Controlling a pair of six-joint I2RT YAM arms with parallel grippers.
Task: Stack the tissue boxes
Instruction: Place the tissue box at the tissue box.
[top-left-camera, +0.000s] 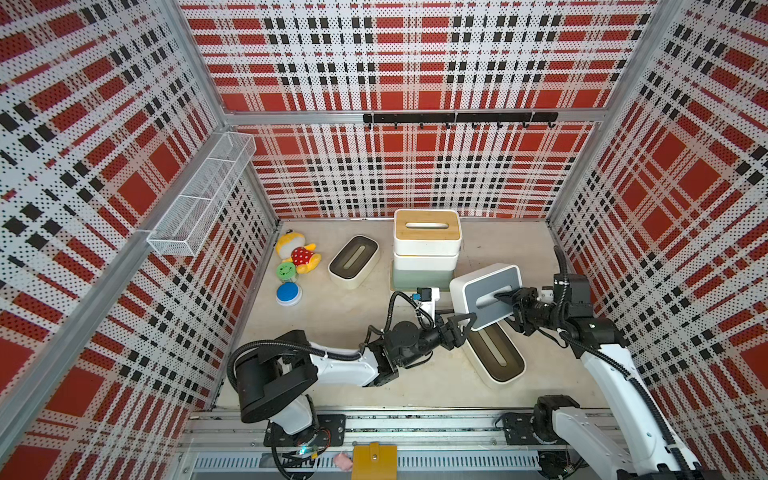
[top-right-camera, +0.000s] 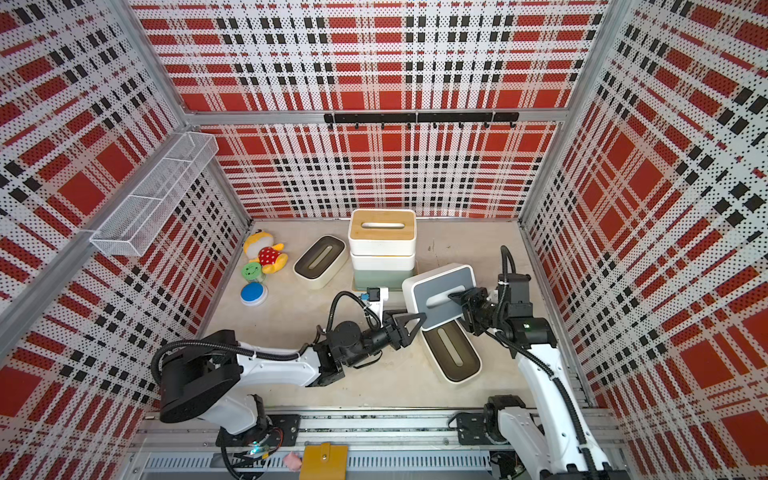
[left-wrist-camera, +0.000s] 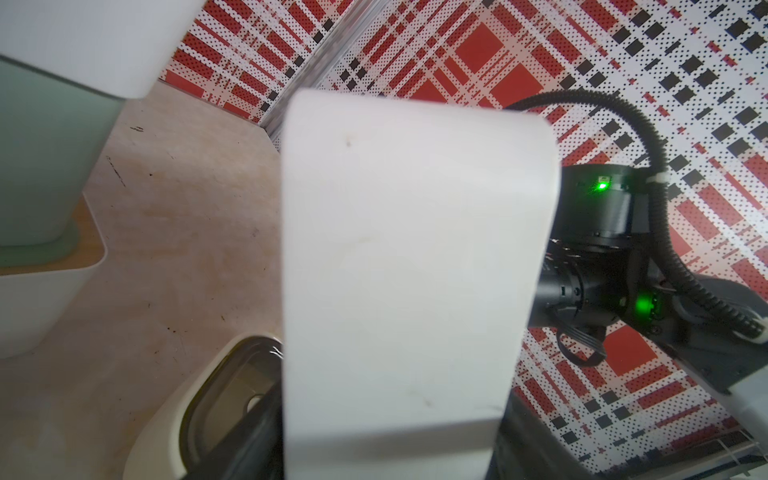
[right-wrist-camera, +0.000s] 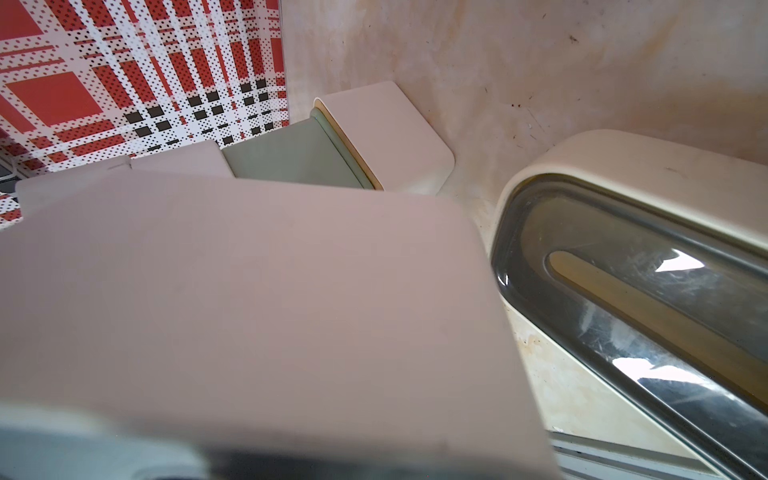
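Note:
A white tissue box with a grey slotted lid (top-left-camera: 486, 291) (top-right-camera: 440, 291) hangs tilted above the floor. My right gripper (top-left-camera: 498, 297) (top-right-camera: 453, 297) is shut on it, one finger in the lid slot. My left gripper (top-left-camera: 469, 322) (top-right-camera: 419, 322) is closing on its lower end; in the left wrist view that white end (left-wrist-camera: 415, 249) fills the space between my dark fingers (left-wrist-camera: 257, 436). Below lies an olive-lidded box (top-left-camera: 494, 353) (right-wrist-camera: 644, 291). A stack topped by a tan wood lid (top-left-camera: 427, 226), with a mint-green box (left-wrist-camera: 41, 145) lower down, stands at the back. Another olive-lidded box (top-left-camera: 353, 261) lies to its left.
A yellow-red plush toy (top-left-camera: 297, 251), a green disc (top-left-camera: 286, 271) and a blue disc (top-left-camera: 289, 293) lie by the left wall. A wire basket (top-left-camera: 199, 199) hangs on that wall, and a black hook rail (top-left-camera: 457, 118) runs along the back wall.

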